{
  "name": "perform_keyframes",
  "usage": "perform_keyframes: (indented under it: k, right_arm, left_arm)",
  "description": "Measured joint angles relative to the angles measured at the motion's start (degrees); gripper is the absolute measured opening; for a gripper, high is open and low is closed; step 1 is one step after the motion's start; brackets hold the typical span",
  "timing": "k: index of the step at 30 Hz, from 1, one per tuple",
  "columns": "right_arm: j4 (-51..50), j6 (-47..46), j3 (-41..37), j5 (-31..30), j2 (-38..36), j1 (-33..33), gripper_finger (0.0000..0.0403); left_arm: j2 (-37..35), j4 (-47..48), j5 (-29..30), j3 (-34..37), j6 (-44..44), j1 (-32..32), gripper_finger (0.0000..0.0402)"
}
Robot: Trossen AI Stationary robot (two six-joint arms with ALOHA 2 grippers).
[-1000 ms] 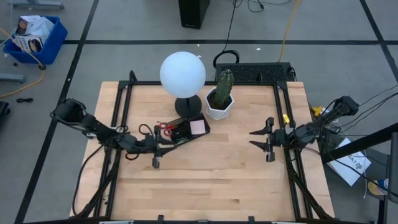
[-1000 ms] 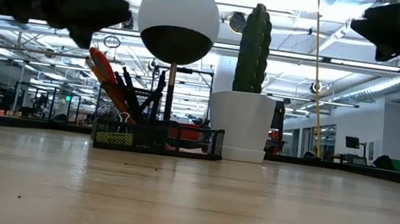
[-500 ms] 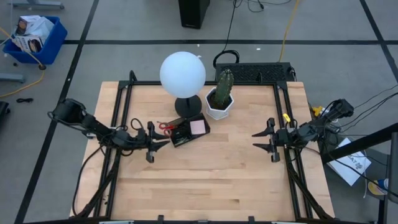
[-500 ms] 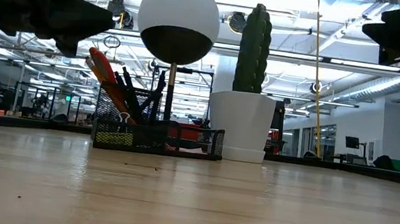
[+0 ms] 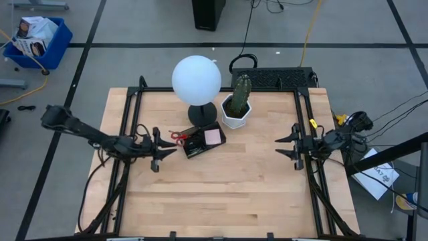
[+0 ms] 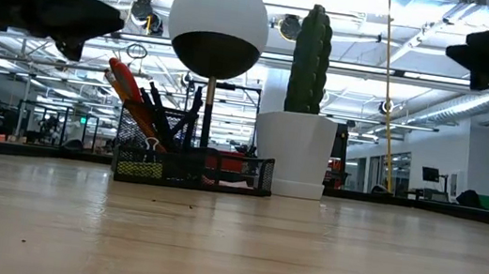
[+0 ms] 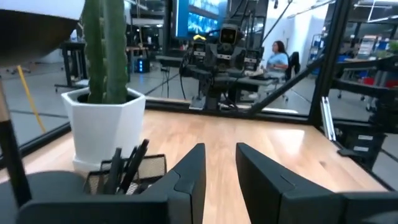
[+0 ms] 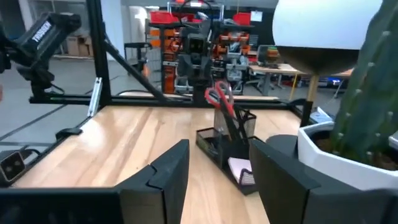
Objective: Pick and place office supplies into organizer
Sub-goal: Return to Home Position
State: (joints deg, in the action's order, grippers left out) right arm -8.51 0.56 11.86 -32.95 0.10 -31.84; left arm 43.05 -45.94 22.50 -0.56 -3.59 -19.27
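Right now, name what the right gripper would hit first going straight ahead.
Probably the black tray, dead ahead of the right gripper; it rides high, so it might pass over.

Unreadable white lettering on dark arm (image 8: 48, 30)

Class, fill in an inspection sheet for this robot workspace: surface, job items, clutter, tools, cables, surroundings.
Surface: wooden table with black frame rails.
Job's things: red scissors, pink sticky pad and pens all sit in the black organizer.
Clutter: globe lamp and cactus pot stand beside the organizer.
Grippers: left tool open, empty, left of the organizer; right tool open, empty, near the right edge.
Cables: yellow cable on the floor.
Surroundings: blue bin; seated person far off.
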Motion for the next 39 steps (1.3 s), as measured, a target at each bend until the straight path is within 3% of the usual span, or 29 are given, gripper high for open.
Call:
perform_keyframes:
  k: [5, 9, 16, 19, 22, 28, 33, 39]
  right_arm:
    - [-0.62, -1.42, -2.37, -0.02, 0.0, 1.76, 0.0161]
    - [4.54, -3.37, -5.67, 0.49, -0.02, 3.48, 0.0161]
    - [12.83, -1.72, -10.68, 13.53, 0.44, 8.51, 0.016]
    - [12.11, -4.01, -10.75, 16.88, 0.85, 11.48, 0.0158]
    - [10.92, -5.3, -10.8, 24.41, 0.9, 15.22, 0.0159]
    - [9.56, -5.51, -10.85, 34.14, 1.58, 25.03, 0.0164]
    - [9.84, -3.3, -10.91, 35.93, 4.01, 30.15, 0.0161]
    - [9.9, -3.31, -10.93, 36.0, 6.48, 30.65, 0.0162]
  left_arm:
    - [-12.24, 14.23, -0.37, -0.02, -1.48, -0.56, 0.0093]
    - [-20.53, 23.6, 0.69, -0.02, -1.61, -1.72, 0.0093]
    - [-29.19, 32.52, 1.05, -0.07, -1.68, -3.57, 0.0093]
    - [-30.05, 34.82, 1.2, -0.07, -3.13, -4.03, 0.0093]
    - [-30.01, 37.14, 1.56, -0.06, -3.61, -4.52, 0.0093]
    - [-30.03, 35.22, 3.05, -0.07, -1.64, -4.5, 0.0093]
    - [-30.01, 36.9, 5.1, -0.07, -1.13, -4.5, 0.0093]
    - [-29.99, 34.48, 6.16, -0.07, -1.97, -4.5, 0.0093]
